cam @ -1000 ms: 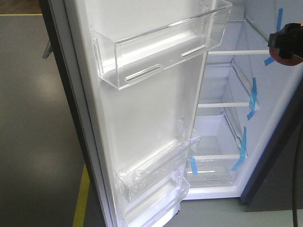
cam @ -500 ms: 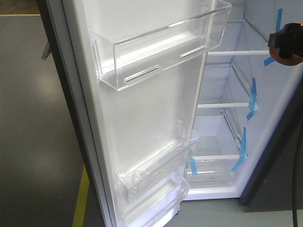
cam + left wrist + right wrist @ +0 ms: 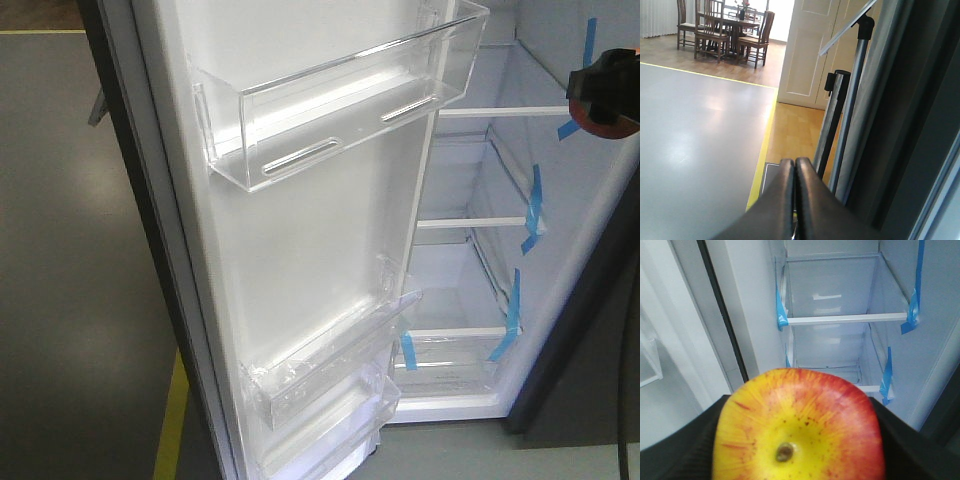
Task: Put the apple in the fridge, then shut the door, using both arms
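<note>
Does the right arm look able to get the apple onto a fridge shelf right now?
Probably yes: the right gripper holds the apple facing the open fridge, the door is swung aside, and nothing blocks the shelf ahead.

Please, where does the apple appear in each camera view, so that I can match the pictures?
Front view: the apple is a red sliver at the right edge, upper part.
Left wrist view: not in it.
Right wrist view: the apple fills the lower centre.
Shared landmark: blue tape at the fridge shelf ends, front and right wrist views.
</note>
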### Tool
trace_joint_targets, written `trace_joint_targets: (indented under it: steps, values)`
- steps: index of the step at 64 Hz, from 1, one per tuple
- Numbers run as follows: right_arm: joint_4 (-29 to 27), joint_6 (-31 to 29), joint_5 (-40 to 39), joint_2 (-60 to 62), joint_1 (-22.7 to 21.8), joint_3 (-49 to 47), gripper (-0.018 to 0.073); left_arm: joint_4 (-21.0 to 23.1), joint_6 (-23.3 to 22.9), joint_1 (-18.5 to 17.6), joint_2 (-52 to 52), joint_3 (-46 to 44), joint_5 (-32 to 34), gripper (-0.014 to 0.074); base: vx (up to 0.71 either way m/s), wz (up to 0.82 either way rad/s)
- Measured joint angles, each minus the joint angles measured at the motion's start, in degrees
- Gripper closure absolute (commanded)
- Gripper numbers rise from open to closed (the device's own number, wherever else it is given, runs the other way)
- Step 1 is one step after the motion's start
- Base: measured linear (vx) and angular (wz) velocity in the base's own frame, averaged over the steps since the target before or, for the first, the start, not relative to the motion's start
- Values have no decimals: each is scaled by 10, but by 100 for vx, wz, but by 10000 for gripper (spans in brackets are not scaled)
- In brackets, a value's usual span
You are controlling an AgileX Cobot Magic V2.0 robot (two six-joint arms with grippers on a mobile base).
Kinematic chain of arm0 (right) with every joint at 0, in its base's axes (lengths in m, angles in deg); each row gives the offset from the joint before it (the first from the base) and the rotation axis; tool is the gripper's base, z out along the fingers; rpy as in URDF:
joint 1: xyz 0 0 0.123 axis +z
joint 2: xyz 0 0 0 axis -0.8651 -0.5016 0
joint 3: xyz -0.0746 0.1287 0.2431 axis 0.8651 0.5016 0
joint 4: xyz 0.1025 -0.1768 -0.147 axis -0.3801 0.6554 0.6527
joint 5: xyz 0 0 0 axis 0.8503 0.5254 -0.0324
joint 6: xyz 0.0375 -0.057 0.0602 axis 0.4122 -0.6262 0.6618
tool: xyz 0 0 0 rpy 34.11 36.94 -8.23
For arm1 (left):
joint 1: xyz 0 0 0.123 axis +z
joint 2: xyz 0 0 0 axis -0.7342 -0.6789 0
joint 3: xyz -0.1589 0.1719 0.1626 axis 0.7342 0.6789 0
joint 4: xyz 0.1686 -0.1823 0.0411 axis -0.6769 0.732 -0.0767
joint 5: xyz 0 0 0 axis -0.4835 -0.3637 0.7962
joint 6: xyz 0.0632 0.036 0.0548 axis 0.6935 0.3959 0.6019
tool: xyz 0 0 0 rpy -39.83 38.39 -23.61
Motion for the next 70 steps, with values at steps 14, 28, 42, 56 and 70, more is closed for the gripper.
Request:
trace_joint_targets:
  steps: [14,28,42,56,70]
  values:
    - [0,0,0,0,0,0,552,0,0,0,0,0,0,602,0,0]
    - [0,0,0,0,0,0,552,0,0,0,0,0,0,602,0,0]
    - [0,0,0,0,0,0,552,0,0,0,0,0,0,602,0,0]
    - [0,0,0,0,0,0,552,0,0,0,0,0,0,602,0,0]
    - [0,0,-1,0,0,0,552,0,0,0,0,0,0,602,0,0]
